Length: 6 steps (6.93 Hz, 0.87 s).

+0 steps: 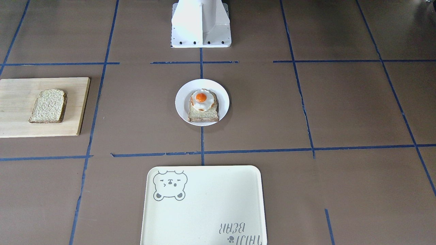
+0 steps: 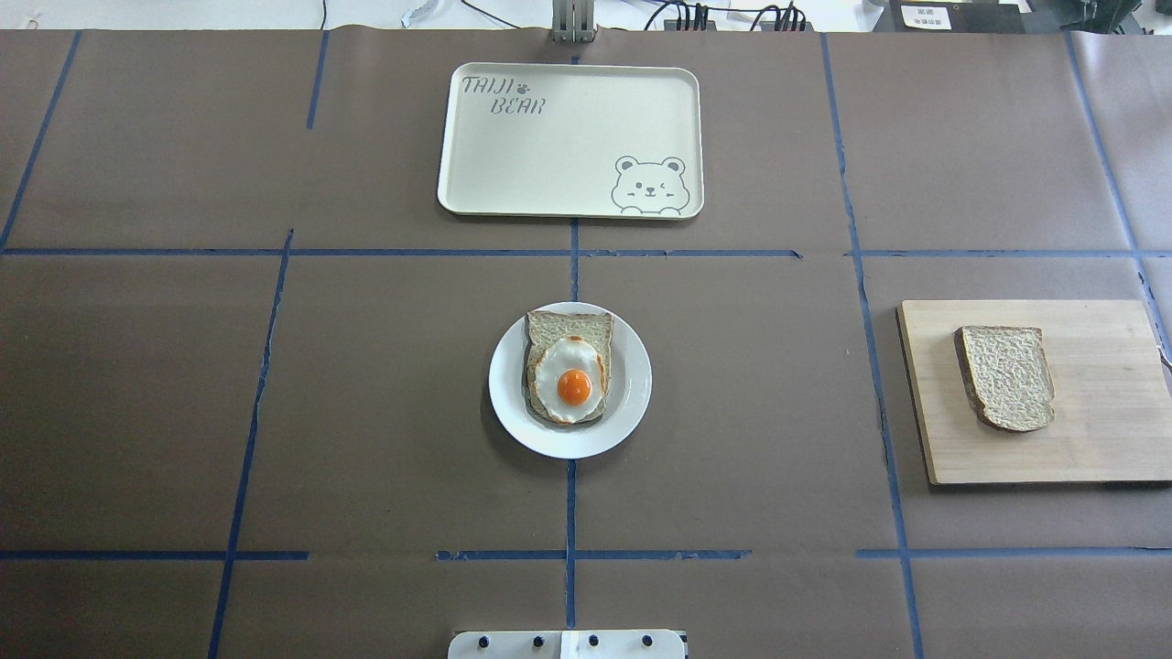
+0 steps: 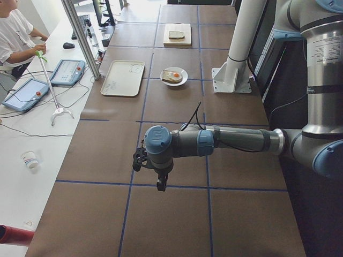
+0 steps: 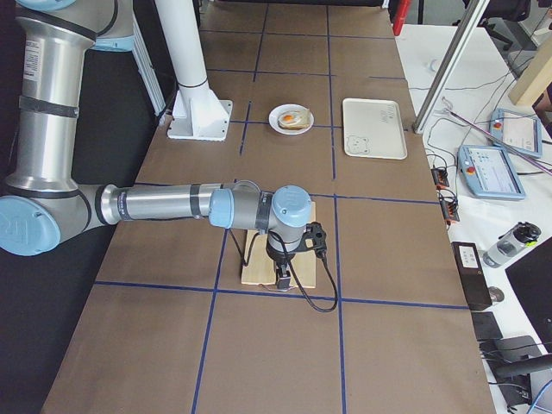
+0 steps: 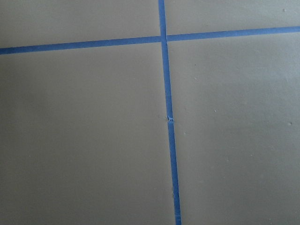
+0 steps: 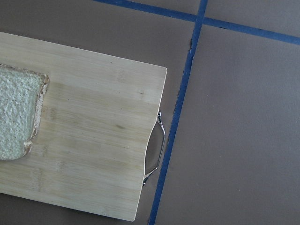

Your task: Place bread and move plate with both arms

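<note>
The plain bread [image 1: 48, 106] lies on a wooden cutting board [image 1: 17, 115] at the robot's right end of the table; it also shows in the overhead view [image 2: 1007, 377] and the right wrist view [image 6: 16, 115]. The white plate [image 1: 180, 102] sits at the table's centre and holds a bread slice with a fried egg [image 1: 203, 103]. My right gripper [image 4: 283, 280] hangs over the board's outer end, beside the bread. My left gripper [image 3: 161, 184] hangs over bare table at the far left end. I cannot tell whether either gripper is open or shut.
A cream tray with a bear drawing [image 2: 568, 137] lies beyond the plate on the operators' side. The white pedestal base [image 1: 201, 23] stands at the robot's edge. The board has a metal handle [image 6: 157, 150]. A person [image 3: 16, 32] sits by a side table.
</note>
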{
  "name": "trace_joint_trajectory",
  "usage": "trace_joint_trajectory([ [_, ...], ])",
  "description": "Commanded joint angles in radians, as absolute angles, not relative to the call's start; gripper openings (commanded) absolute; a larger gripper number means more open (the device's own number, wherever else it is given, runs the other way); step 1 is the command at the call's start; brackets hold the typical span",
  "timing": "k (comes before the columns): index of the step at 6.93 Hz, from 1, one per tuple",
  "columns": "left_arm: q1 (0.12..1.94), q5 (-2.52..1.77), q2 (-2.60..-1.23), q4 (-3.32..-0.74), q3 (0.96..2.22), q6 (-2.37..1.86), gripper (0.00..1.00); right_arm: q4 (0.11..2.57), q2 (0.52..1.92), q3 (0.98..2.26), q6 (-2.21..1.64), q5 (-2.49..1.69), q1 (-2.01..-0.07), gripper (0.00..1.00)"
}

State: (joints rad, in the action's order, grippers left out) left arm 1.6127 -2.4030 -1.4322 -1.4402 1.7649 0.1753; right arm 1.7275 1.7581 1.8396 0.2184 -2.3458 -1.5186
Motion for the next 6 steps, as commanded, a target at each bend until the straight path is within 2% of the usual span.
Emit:
trace_joint_trajectory([
  [1, 1.612, -2.404, -1.431, -1.460, 1.762, 0.181, 1.00, 1.721, 1.761, 1.827, 0.213, -2.344, -1.517, 1.00],
  [6, 1.629, -2.396, -1.411, -1.460, 1.750, 0.173, 1.00, 1.715, 1.750, 1.829, 0.216, -2.341, -1.516, 1.00],
])
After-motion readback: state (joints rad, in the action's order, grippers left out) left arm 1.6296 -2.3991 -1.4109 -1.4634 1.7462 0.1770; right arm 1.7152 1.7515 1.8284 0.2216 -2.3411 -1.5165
